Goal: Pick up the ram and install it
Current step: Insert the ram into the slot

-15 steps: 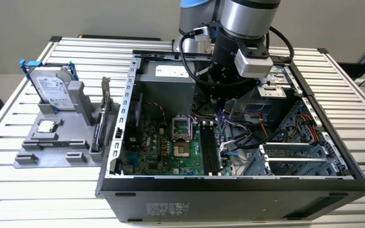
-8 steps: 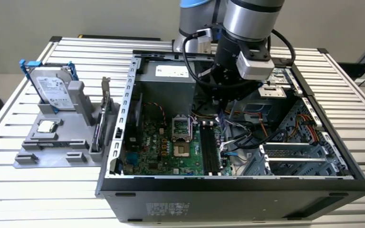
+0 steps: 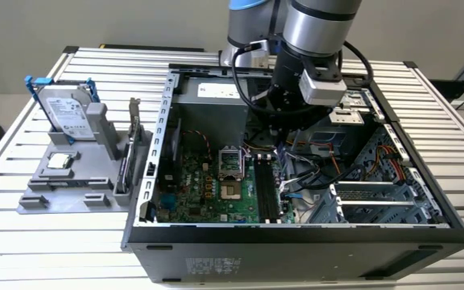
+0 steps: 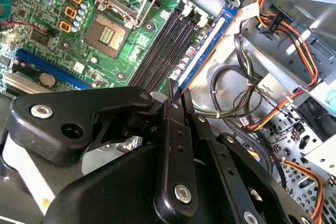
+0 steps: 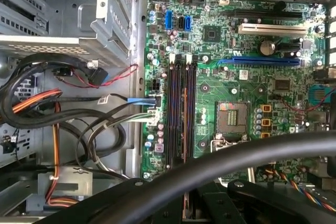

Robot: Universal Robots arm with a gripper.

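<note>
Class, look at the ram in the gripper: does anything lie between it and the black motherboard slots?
Nothing visible does. The gripper holds the ram just beside the empty black slots; the cables lie on its other side, away from the slots.

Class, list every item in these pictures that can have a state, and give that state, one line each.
gripper: shut on the ram.
ram: held by one end, alongside the memory slots, apparently not seated.
memory slots: empty.
processor socket: open, cover raised, no chip in it.
computer case: side panel off, interior exposed.
hard drive: standing upright in its grey holder, outside the case.
</note>
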